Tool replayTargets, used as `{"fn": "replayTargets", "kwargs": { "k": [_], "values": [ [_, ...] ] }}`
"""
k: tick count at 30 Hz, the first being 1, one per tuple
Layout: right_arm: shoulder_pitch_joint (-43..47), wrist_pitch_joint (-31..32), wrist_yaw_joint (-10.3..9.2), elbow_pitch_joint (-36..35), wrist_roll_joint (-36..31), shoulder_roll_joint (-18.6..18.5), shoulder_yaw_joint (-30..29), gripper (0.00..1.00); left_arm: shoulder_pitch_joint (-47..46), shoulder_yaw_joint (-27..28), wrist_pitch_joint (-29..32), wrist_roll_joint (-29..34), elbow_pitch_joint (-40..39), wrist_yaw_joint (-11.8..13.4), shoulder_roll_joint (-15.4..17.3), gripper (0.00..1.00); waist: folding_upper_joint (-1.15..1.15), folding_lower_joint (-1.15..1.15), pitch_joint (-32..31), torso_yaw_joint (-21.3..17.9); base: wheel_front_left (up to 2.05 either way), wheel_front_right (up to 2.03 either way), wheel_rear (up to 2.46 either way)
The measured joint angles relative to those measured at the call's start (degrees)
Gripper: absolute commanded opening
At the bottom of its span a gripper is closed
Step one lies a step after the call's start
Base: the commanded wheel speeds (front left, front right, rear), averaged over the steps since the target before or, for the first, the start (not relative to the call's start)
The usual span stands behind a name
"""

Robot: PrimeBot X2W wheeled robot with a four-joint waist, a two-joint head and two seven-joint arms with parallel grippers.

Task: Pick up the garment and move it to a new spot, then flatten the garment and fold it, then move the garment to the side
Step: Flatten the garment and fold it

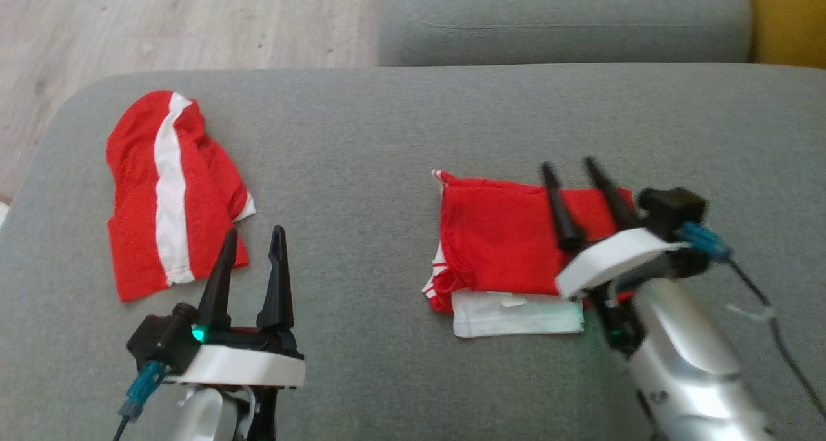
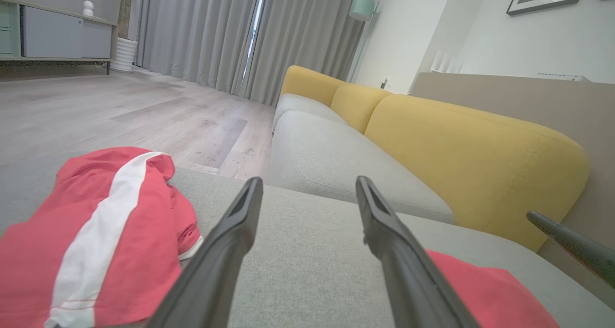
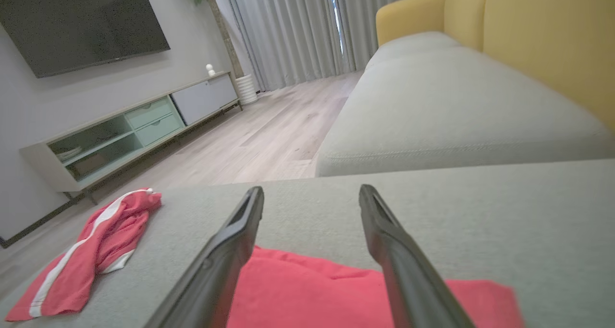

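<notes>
Red folded garment [image 1: 503, 241] on grey cushion [image 1: 361, 170], white layer [image 1: 516, 315] at its near edge, right end effector [image 1: 569, 164] released over it, left end effector [image 1: 255, 231] released beside striped garment [image 1: 171, 195]

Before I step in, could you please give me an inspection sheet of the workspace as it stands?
Surface: grey cushion, flat.
Job's things: folded red garment, white layer showing at its near edge, lying on the robot's right.
Clutter: striped red garment, loosely bunched, on the left, apart from the folded one.
Grippers: left end effector open, empty, near the striped garment's hem; right end effector open, empty, over the folded garment.
Cables: dark cable hanging loose off the right wrist; blue plug at the left wrist.
Surroundings: wood floor, yellow backrest, grey curtains, television, sideboard.
</notes>
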Motion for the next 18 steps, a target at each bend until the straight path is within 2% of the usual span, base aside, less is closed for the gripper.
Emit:
{"fn": "replayTargets", "kwargs": {
  "k": [4,9,13,18],
  "values": [
    [3.27,-0.49,0.0,-5.56,-9.09,-0.89,-8.69,1.0,0.09,-0.04,0.0,-1.15,-1.43,0.0,-0.26,1.0,0.0,0.0,-0.38,-1.39,0.0,0.0,0.0],
    [11.88,-0.51,0.0,-13.19,-15.93,-0.74,-17.03,1.0,1.42,0.34,0.0,-0.77,-1.08,0.0,-0.32,1.0,0.0,0.0,-1.05,-2.36,0.0,0.0,0.0],
    [19.28,-0.51,0.0,-18.83,-19.25,0.16,-20.87,1.0,2.2,0.46,0.0,0.03,-0.66,0.0,-0.43,1.0,0.0,0.0,-1.28,-2.88,0.0,0.0,0.0],
    [21.97,-0.51,0.0,-21.97,-19.2,0.69,-21.67,1.0,2.2,0.25,0.0,1.8,-0.52,0.0,-0.53,1.0,0.0,0.0,-1.07,-2.83,0.0,0.0,0.0]
  ]
}}
